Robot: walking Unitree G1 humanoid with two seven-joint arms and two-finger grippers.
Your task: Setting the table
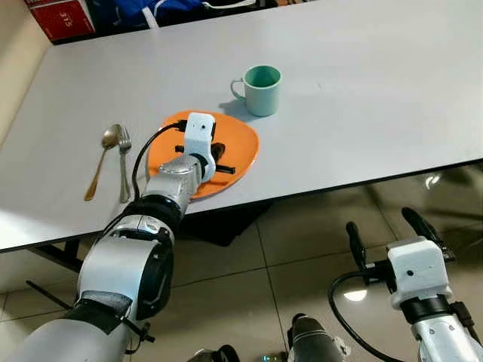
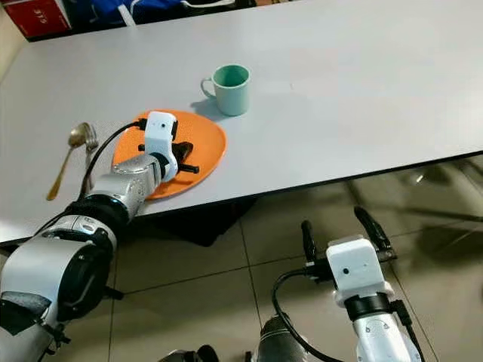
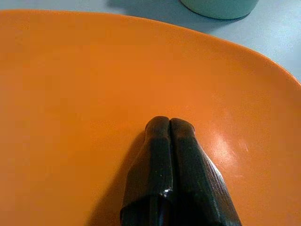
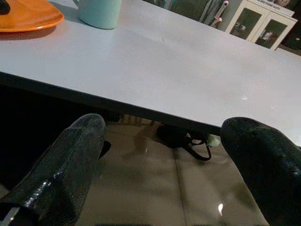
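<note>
Left claw [image 3: 169, 123] clenched, tips resting on round orange plastic plate [image 1: 240, 147] on grey tabletop [image 1: 362, 90]. Right claw [image 1: 389, 230] released, in front of tabletop edge.

We seem to be in a home dining area: a long pale grey table [image 1: 362, 83] over a tiled floor [image 1: 302, 264] (glossy enough to mirror a lamp), laid with an orange plate [image 1: 240, 147], a green mug [image 1: 262, 90], and a spoon [image 1: 102, 160] and fork [image 1: 124, 162]. At the upper right of the right wrist view we see a white glass-doored cabinet [image 4: 257, 23].
</note>
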